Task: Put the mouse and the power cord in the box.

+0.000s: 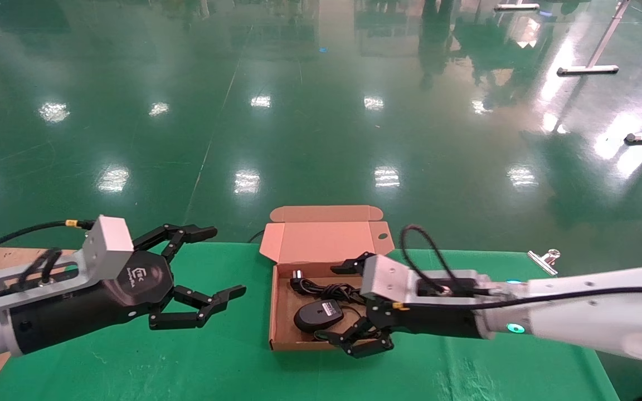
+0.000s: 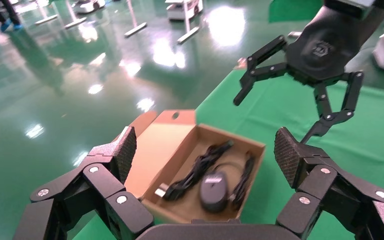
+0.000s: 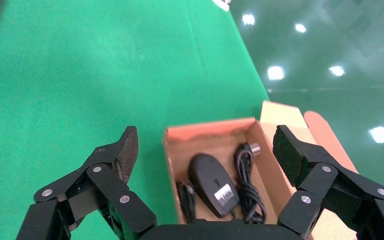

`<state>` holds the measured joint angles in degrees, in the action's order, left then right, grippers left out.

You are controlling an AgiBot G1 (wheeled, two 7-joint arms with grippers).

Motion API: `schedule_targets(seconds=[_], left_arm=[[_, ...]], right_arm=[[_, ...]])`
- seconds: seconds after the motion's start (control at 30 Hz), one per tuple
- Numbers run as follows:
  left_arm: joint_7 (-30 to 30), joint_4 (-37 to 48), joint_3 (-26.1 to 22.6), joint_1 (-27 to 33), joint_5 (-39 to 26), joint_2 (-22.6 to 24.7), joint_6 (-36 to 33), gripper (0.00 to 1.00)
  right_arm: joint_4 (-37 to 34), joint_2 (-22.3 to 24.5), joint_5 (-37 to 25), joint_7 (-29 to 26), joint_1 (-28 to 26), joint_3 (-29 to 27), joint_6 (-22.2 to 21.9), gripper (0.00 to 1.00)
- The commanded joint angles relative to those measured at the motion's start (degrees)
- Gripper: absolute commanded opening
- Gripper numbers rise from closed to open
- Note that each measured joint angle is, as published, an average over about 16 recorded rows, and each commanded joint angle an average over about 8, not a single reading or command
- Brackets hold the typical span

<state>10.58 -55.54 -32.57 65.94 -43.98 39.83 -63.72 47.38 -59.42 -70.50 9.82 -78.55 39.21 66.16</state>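
**Q:** Where are your mouse and cord?

**A:** Both lie inside the box point(image 1: 279, 312), which sits open on the green cloth point(image 1: 187, 362) with its lid point(image 1: 324, 240) folded back toward the far side. You see the mouse point(image 1: 317, 316) near the middle of the box floor, belly up, with its pale label showing. The power cord point(image 1: 329, 291) is bundled just beyond it, toward the far wall, and its plug with the metal prongs point(image 1: 297, 274) points to the box's far left corner. The mouse's thin cable loops along the near right side of the box.

**Q:** What is your right gripper doing?

**A:** Your right gripper point(image 1: 361, 305) hangs over the right part of the box, fingers spread wide, gripping nothing. One finger reaches past the far side of the cord, the other sits over the near right corner.

**Q:** And the left?

**A:** Your left gripper point(image 1: 215, 262) hovers above the cloth, left of the box and apart from it. Its fingers are also wide open and empty.

**Q:** Anything else on the table?

**A:** A metal clip point(image 1: 544, 259) lies at the far right edge of the cloth.
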Motion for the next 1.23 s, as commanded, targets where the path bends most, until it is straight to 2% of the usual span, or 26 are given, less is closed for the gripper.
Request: schedule_targets(seconds=[0.03,1.0,1.23], left_arm=[[-1.23,-1.04,0.95,-0.25,0.12,-0.28,-1.27,1.0],[-18.99,-16.06,14.73,-3.89,1.88,-4.29,-19.56,1.0],[-21.52,-18.23,16.73,-4.42,2.12,-4.87,-22.22,1.0]], right_arm=[[1.55,1.45,1.7,-1.22,1.01,-1.38,1.16,1.0],[23.92,22.27,26.15,-18.78,15.5,-21.17,17.83,1.0],[26.62,24.77,29.17,-20.62,17.18,-23.53,19.75,1.0]])
